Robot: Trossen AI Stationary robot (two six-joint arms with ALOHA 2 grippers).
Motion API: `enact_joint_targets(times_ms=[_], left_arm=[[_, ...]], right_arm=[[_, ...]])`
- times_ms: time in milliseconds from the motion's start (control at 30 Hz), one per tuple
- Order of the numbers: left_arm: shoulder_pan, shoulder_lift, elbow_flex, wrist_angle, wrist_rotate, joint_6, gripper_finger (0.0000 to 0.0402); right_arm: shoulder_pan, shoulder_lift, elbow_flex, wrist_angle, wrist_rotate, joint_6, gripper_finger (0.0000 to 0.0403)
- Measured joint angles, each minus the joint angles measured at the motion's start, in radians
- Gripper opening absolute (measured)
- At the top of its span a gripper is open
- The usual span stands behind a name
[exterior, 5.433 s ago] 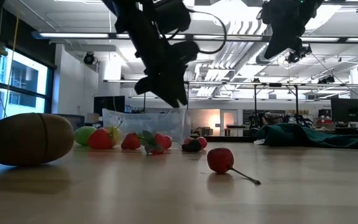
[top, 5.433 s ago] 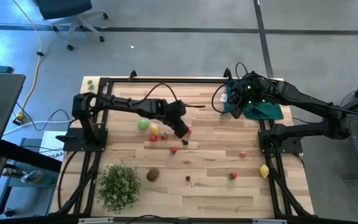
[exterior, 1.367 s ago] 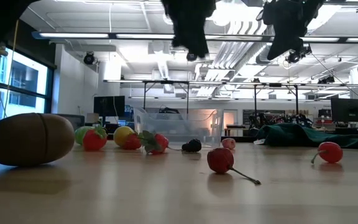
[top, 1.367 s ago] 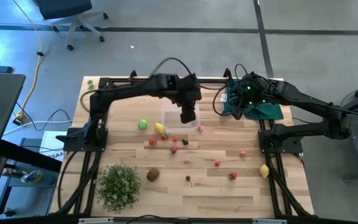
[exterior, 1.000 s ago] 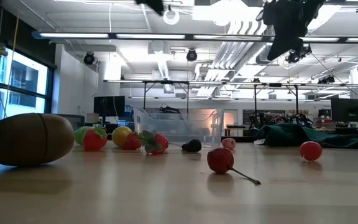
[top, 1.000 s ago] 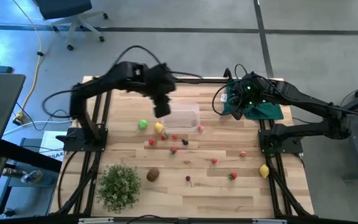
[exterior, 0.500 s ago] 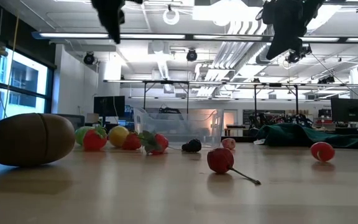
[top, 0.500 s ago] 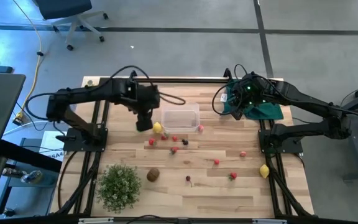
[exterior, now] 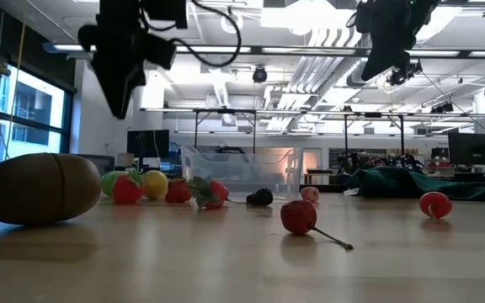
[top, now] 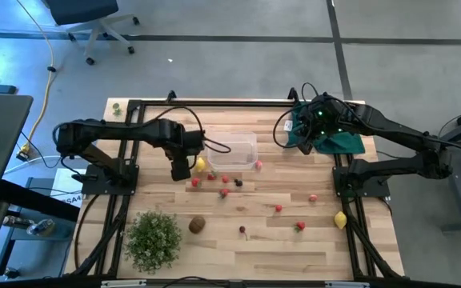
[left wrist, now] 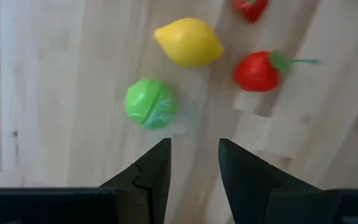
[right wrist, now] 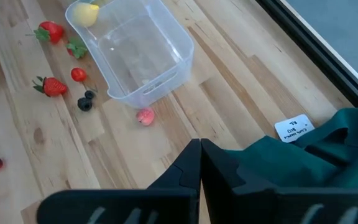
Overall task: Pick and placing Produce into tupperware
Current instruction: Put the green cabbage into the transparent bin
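Note:
The clear tupperware (top: 232, 141) stands at the table's far middle. Close to its left near corner lie a yellow lemon (top: 201, 164) and small red fruits (top: 196, 182). My left gripper (top: 181, 170) hangs over the wood just left of the lemon, pointing down, open, with nothing between its fingers (left wrist: 194, 158). In the left wrist view the green ball (left wrist: 150, 103), the lemon (left wrist: 189, 42) and a strawberry (left wrist: 257, 71) rest on the table beyond the fingertips. My right gripper (right wrist: 199, 152) is shut and waits above the dark green cloth (top: 338, 140) at the far right.
More produce is scattered over the near half: a kiwi (top: 197, 225), a cherry (top: 243, 232), red fruits (top: 278, 209), a strawberry (top: 299, 226), a second lemon (top: 340, 219). A bushy plant (top: 152, 238) stands at the near left. A pink fruit (top: 258, 165) lies beside the tub.
My left gripper has swung from above the tub's left end toward the table's left edge, rising a little and tipping to point straight down. Its fingers keep the same gap. The right arm stays still.

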Motion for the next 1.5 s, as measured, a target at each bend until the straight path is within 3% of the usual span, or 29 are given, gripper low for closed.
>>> enact_joint_targets(times_ms=[367,700,1000,1233,1500], left_arm=[[0.0,0.0,-0.122,0.149,-0.018,0.052,0.0122],[0.0,0.003,-0.124,0.168,-0.175,0.018,0.0122],[0.0,0.086,-0.123,0.221,-0.159,-0.017,0.0122],[0.009,0.153,-0.124,0.199,-0.159,-0.132,0.0122],[0.073,0.158,-0.123,0.195,-0.069,-0.139,0.0124]], right_arm=[[0.0,0.0,0.0,0.0,0.0,0.002,0.0],[0.0,0.0,0.0,0.0,0.0,0.0,0.0],[0.0,0.0,0.0,0.0,0.001,0.0,0.0],[0.0,0.0,0.0,0.003,0.001,0.0,0.0],[0.0,0.0,0.0,0.003,0.001,0.0,0.0]])
